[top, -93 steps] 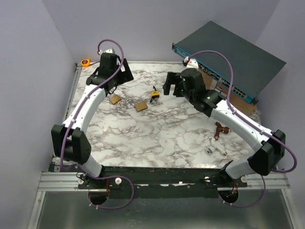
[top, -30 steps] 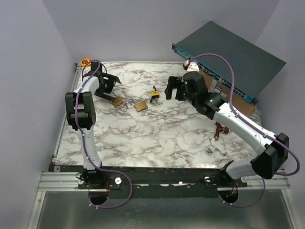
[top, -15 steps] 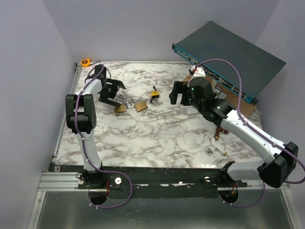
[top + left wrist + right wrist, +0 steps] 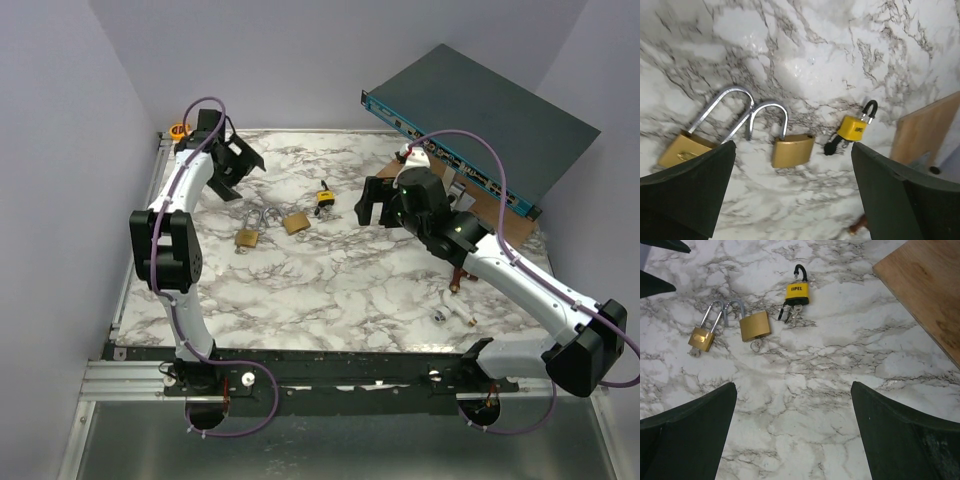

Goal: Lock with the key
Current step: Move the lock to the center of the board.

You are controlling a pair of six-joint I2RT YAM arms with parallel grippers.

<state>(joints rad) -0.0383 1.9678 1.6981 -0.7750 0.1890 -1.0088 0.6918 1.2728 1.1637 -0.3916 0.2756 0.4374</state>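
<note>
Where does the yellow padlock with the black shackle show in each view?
Top external: yellow padlock just above centre.
Left wrist: yellow padlock right of centre.
Right wrist: yellow padlock upper middle.
Shared landmark: wide brass padlock beside it.

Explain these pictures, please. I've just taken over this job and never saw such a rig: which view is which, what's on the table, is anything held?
Two robot arms are bolted at the near edge of a marble table. The wide picture looks down from above and behind them. The other two come from a camera on each wrist; the dark shapes in their lower corners are that arm's own fingers. On the table lie a small brass padlock, a larger brass padlock and a yellow padlock with keys at its base. The left gripper and right gripper both stand open, holding nothing.
</note>
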